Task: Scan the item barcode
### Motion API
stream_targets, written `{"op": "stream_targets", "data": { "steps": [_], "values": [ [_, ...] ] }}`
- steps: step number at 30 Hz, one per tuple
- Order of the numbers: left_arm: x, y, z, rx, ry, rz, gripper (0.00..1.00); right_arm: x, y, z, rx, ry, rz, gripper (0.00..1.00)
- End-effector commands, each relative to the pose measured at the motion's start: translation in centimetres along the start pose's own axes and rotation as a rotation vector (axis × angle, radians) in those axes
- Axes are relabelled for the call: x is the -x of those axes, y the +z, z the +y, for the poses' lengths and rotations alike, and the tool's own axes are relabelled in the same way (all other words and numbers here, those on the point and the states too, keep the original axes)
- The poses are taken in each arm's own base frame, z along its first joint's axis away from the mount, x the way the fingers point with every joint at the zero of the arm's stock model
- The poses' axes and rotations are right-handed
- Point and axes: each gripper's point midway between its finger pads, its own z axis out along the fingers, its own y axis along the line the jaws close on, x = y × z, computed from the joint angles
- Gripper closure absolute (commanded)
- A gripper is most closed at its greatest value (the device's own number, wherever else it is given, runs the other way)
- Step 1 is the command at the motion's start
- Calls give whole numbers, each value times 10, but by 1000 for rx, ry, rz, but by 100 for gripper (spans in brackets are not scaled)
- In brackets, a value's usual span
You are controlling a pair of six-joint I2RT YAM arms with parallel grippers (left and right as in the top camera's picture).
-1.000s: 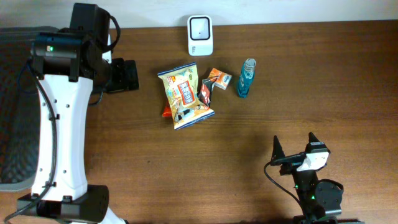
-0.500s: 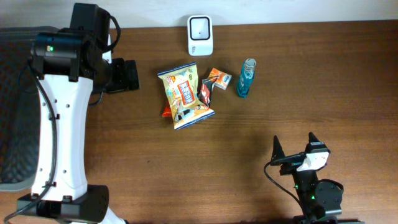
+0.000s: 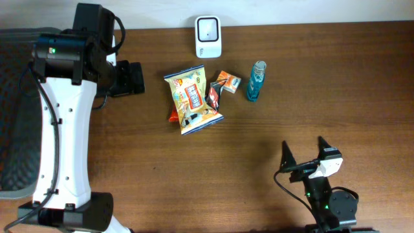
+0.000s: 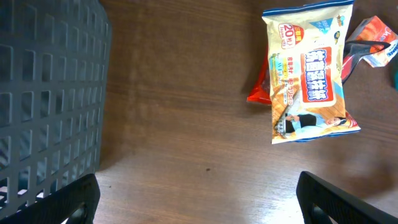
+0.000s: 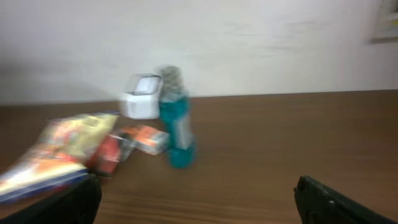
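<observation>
A white barcode scanner point(image 3: 208, 36) stands at the table's far edge. In front of it lie a yellow and orange snack bag point(image 3: 192, 99) point(image 4: 308, 78), a red packet point(image 3: 173, 116) poking out from under it, a dark packet point(image 3: 213, 97), a small orange box point(image 3: 228, 81) and an upright teal bottle point(image 3: 255, 81) point(image 5: 177, 127). My left gripper point(image 3: 141, 79) point(image 4: 199, 205) hangs open left of the bag, nothing between its fingers. My right gripper point(image 3: 303, 147) point(image 5: 199, 202) stands open near the front right, well short of the items. The right wrist view is blurred.
A dark mesh basket point(image 3: 13, 116) point(image 4: 50, 93) sits on the table's left side, under the left arm. A pale wall point(image 5: 249, 43) rises behind the table's far edge. Bare wood point(image 3: 246, 155) lies between the items and the right gripper.
The right gripper has shifted slightly toward the items, blurring its wrist view. The left arm and the items have not moved.
</observation>
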Motion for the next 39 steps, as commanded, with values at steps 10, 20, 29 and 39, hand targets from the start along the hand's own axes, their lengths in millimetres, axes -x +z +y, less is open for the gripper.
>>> {"op": "stream_targets", "data": {
  "steps": [10,20,29,39],
  "values": [
    [-1,-2,1,-9,-13,-2,1,103,-47,90,542,99,-381,2],
    [-1,-2,1,-9,-13,-2,1,159,-38,86,374,-141,-154,2],
    [-1,-2,1,-9,-13,-2,1,143,22,119,592,158,474,2],
    [-1,-2,1,-9,-13,-2,1,101,126,107,506,444,616,2]
  ]
}}
